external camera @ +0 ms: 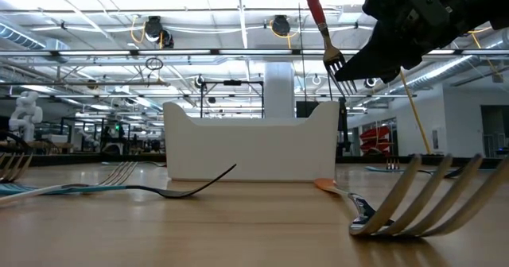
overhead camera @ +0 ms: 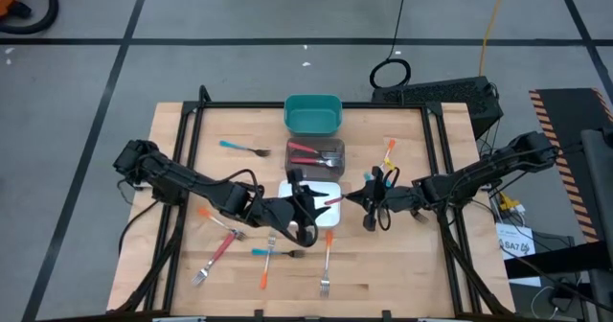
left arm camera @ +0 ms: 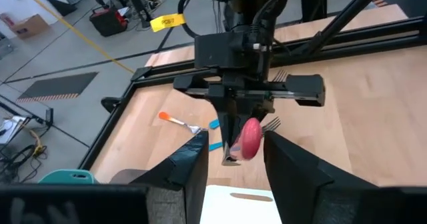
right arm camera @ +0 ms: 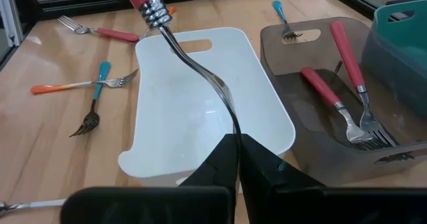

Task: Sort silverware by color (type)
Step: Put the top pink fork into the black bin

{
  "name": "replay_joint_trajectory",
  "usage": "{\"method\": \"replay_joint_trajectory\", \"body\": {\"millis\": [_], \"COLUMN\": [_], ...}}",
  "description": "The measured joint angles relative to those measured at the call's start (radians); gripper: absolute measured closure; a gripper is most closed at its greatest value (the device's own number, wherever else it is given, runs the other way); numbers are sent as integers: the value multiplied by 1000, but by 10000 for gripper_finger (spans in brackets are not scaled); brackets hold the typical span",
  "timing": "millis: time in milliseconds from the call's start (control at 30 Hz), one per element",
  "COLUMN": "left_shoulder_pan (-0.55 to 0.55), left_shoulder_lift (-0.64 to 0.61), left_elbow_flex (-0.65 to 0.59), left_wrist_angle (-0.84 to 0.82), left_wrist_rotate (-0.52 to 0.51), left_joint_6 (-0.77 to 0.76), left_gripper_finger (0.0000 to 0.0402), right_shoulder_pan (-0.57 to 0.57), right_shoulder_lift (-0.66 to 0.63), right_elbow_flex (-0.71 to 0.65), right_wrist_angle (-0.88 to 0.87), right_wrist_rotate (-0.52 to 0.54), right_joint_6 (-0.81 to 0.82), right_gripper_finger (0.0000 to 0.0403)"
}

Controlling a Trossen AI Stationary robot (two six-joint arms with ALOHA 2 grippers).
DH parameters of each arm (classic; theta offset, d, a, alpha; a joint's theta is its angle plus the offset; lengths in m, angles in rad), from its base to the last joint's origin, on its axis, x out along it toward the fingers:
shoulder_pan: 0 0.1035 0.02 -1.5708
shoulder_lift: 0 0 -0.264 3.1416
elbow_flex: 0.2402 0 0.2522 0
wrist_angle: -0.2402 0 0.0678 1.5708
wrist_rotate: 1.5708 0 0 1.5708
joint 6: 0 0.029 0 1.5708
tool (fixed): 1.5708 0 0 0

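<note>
**Red fork changing hands above the white bin**

The right gripper [right arm camera: 235, 159] is clenched on the red fork's [right arm camera: 175, 41] tines over the white bin [right arm camera: 200, 111]. The left gripper [left arm camera: 233, 159] straddles its handle, jaws part-closed; grip uncertain. Next, probably: left clamps, right releases, then to the dark bin [right arm camera: 313, 84] holding red forks.

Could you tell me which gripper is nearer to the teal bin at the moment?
Neither clearly. The left gripper and right gripper meet over the white bin, both similarly short of the teal bin.
</note>
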Motion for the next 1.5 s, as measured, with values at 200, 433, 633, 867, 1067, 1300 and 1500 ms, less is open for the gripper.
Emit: {"method": "replay_joint_trajectory", "body": {"millis": [200, 433, 633, 867, 1067, 1300, 1500], "left_shoulder_pan": [2, 11, 20, 25, 25, 22, 7], "left_shoulder_lift": [0, 12, 30, 33, 33, 23, -13], "left_elbow_flex": [0, 0, -1, 0, 0, 0, 0], "left_wrist_angle": [16, 25, 30, 39, 41, 22, 30], "left_wrist_rotate": [12, 11, 10, 0, -8, -30, -31], "left_joint_6": [23, 33, 42, 42, 29, 4, 11], "left_gripper_finger": [262, 288, 330, 375, 375, 375, 375], "right_shoulder_pan": [0, 0, 0, 0, 0, 4, 3], "right_shoulder_lift": [0, 0, 0, 1, 1, -17, -80], "right_elbow_flex": [0, 0, 0, 0, 0, 0, 0], "right_wrist_angle": [0, 0, 0, -2, 0, -94, -196], "right_wrist_rotate": [22, 22, 22, 22, 23, 16, 17], "right_joint_6": [7, 7, 7, 6, 6, 84, 112], "right_gripper_finger": [399, 400, 400, 399, 381, 329, 280]}}
